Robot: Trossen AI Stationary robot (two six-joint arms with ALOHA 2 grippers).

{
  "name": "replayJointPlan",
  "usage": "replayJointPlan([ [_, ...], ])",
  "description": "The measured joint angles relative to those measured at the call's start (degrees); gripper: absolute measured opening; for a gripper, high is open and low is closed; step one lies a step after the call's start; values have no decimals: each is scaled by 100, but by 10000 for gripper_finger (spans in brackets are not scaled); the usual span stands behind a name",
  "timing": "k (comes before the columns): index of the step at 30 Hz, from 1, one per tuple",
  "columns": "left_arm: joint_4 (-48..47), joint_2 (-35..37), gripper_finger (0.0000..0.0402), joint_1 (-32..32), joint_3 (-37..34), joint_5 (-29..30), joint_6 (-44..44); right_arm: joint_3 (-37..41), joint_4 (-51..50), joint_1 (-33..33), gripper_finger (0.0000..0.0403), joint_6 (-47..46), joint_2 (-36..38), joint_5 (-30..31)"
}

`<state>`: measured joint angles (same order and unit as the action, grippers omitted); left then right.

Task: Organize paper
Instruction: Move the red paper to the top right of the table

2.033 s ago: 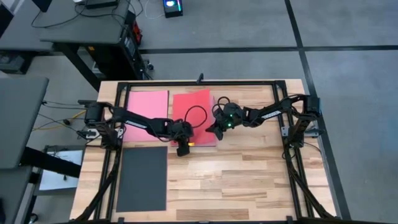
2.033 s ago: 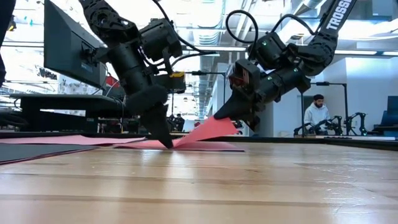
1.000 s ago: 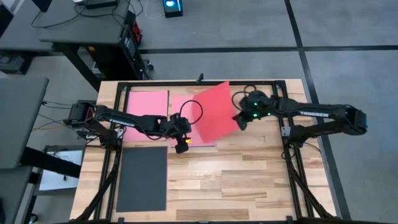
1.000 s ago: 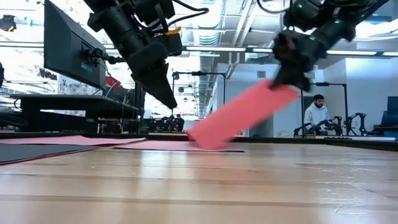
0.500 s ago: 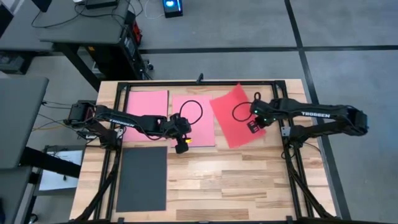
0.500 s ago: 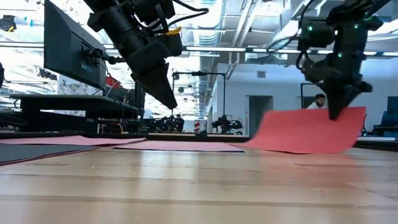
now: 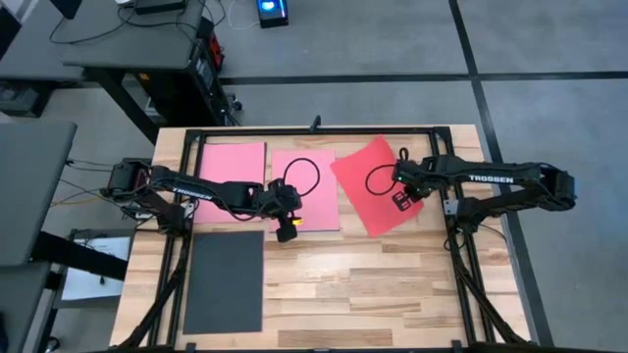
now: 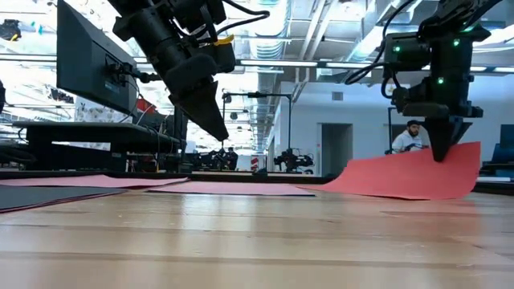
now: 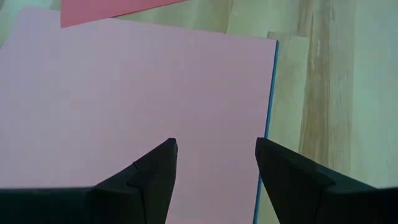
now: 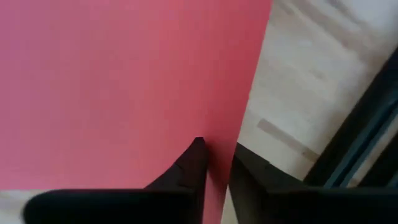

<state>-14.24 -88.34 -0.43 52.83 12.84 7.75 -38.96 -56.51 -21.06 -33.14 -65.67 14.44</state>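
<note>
red paper in right claw

Grey floor w/ dark seams; dark desk behind table; bright ceiling lights; person far back.

Dark jointed arms, looped black cables

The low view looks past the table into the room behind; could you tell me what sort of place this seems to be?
Probably a robotics lab or workshop. Behind the wooden table stand a dark flat monitor on a desk and further robot arms on stands; bare ducts and strip lights cross the ceiling, and a person sits at the back.
</note>
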Motion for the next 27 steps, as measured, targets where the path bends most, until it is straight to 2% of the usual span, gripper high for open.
replayJointPlan([
  [6,-1,1,201,0,-2,0,2,0,4,0,127,256,0,226],
  [13,125,3,201,0,-81,0,0,-235,32,28,192,1199,2,220],
  [17,161,3,201,2,-143,2,-15,-368,573,248,208,1720,-2,-155],
  [22,221,3,201,2,-148,0,-48,-378,1824,611,211,3121,-334,-320],
  [25,272,3,201,2,-148,0,-105,-378,2302,719,211,4328,-880,-370],
  [27,287,3,201,2,-148,1,-107,-451,2276,710,211,5004,-1334,-367],
])
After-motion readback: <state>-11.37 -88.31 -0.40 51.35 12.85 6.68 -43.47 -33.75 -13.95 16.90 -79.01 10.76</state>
